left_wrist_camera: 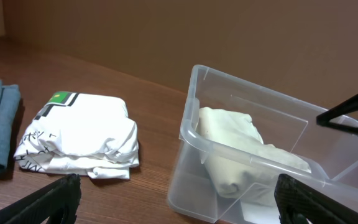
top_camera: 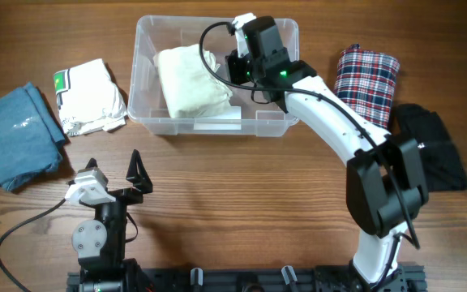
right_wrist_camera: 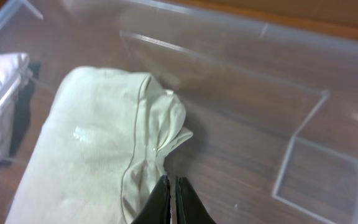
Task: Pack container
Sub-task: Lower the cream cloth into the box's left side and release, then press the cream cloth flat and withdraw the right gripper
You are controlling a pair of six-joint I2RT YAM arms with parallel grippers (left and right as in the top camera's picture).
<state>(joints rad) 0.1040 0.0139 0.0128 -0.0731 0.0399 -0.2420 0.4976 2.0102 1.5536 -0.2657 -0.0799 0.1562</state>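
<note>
The container (top_camera: 217,128) is a clear plastic bin at the back middle of the table. A folded cream garment (top_camera: 189,81) lies in its left half. My right gripper (top_camera: 240,71) is above the container. In the right wrist view its fingers (right_wrist_camera: 171,186) are shut above and beside the bunched right edge of the cream garment (right_wrist_camera: 86,149), over the bare container floor (right_wrist_camera: 241,162). My left gripper (top_camera: 116,172) is open and empty near the front left. In the left wrist view it (left_wrist_camera: 176,199) faces the container (left_wrist_camera: 194,124).
A folded white printed tee (top_camera: 92,96) lies left of the container and shows in the left wrist view (left_wrist_camera: 82,134). A blue garment (top_camera: 19,134) is at the far left. A plaid garment (top_camera: 367,73) and a black garment (top_camera: 432,146) lie to the right.
</note>
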